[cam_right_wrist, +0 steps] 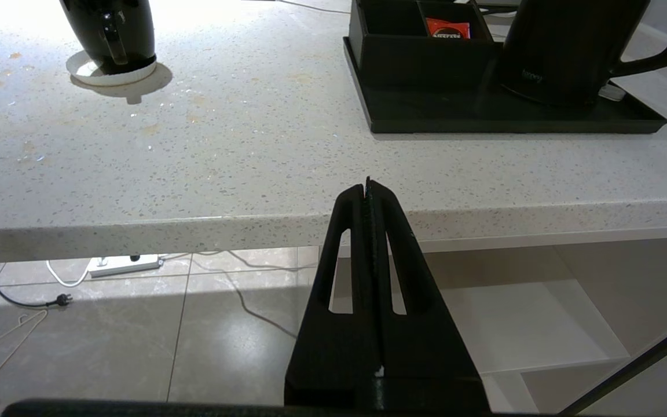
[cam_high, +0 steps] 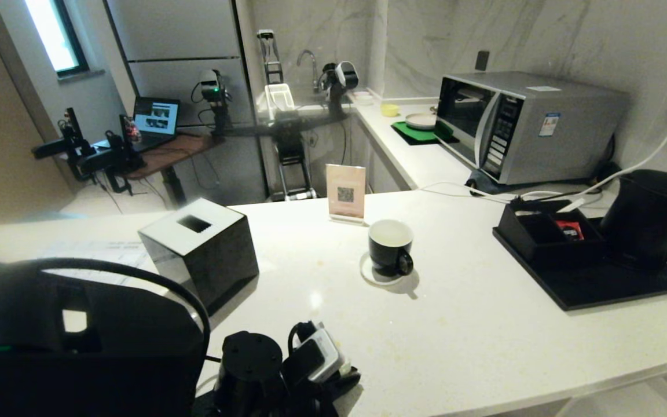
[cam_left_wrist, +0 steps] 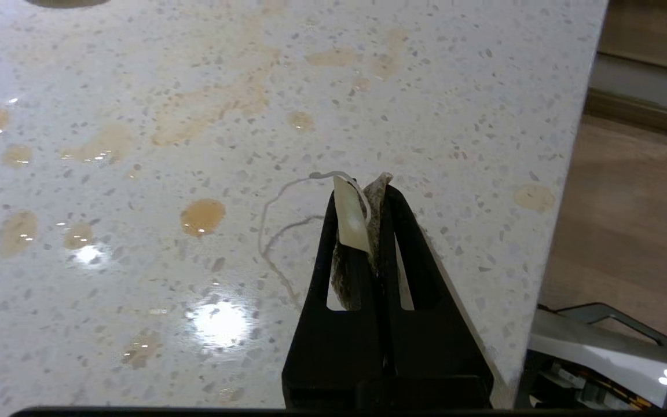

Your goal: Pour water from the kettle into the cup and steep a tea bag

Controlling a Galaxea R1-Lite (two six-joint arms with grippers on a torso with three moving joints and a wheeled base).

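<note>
My left gripper (cam_left_wrist: 368, 186) is shut on the tea bag (cam_left_wrist: 376, 200), a damp brownish pouch pinched between the fingers just above the speckled counter (cam_left_wrist: 136, 289). Its pale tag (cam_left_wrist: 350, 219) lies against one finger and its thin string (cam_left_wrist: 270, 214) loops over the counter. The left arm (cam_high: 252, 370) sits at the counter's near edge. The black cup (cam_high: 390, 246) stands on a white coaster mid-counter, and I cannot make out water in its white inside. The black kettle (cam_high: 649, 217) stands on the tray at the right. My right gripper (cam_right_wrist: 368, 185) is shut and empty, just out past the counter's front edge.
Brown spill spots (cam_left_wrist: 201, 215) dot the counter near the left gripper. A black tissue cube (cam_high: 200, 249) stands left of the cup. A QR sign (cam_high: 345, 192) is behind the cup. The black tray (cam_high: 600, 286) holds a compartment box (cam_high: 542, 234) with a red packet (cam_high: 571, 230). A microwave (cam_high: 519, 124) is behind.
</note>
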